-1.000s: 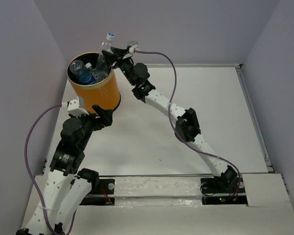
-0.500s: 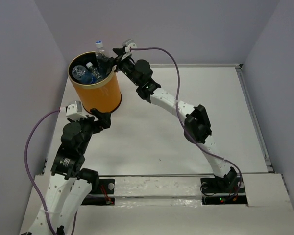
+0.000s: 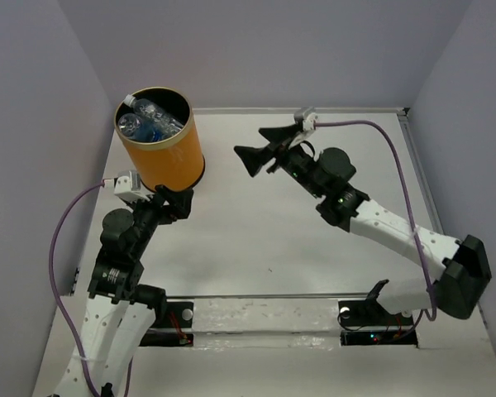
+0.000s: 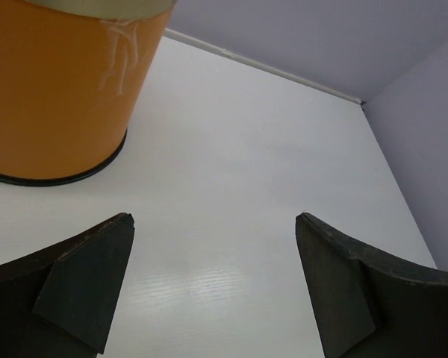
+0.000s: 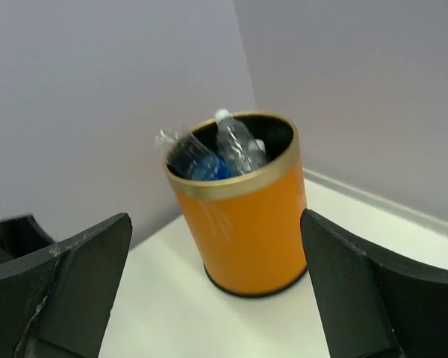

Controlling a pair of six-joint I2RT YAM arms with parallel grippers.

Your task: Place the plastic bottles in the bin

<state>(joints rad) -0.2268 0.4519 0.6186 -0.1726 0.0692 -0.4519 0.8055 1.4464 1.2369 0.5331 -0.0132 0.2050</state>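
A white tabletop (image 3: 256,236) walled in pale lavender is all you have to work on. Your right gripper (image 3: 249,141) stands spread wide and empty, its tips aimed at the tall orange-yellow cylindrical bin (image 3: 161,157) and well apart from it. Its arm stretches high above the table with the elbow folded at the right edge. Your left gripper (image 4: 214,220), equally wide and empty, hovers just beside the bin's foot on a raised forearm. The small clear crinkly plastic bottles (image 3: 149,120) with white caps lie heaped inside the bin, one showing blue. They look light, thin-walled and springy, so they would likely buckle or slip. If you must take one, grip it gently across the mid-body.
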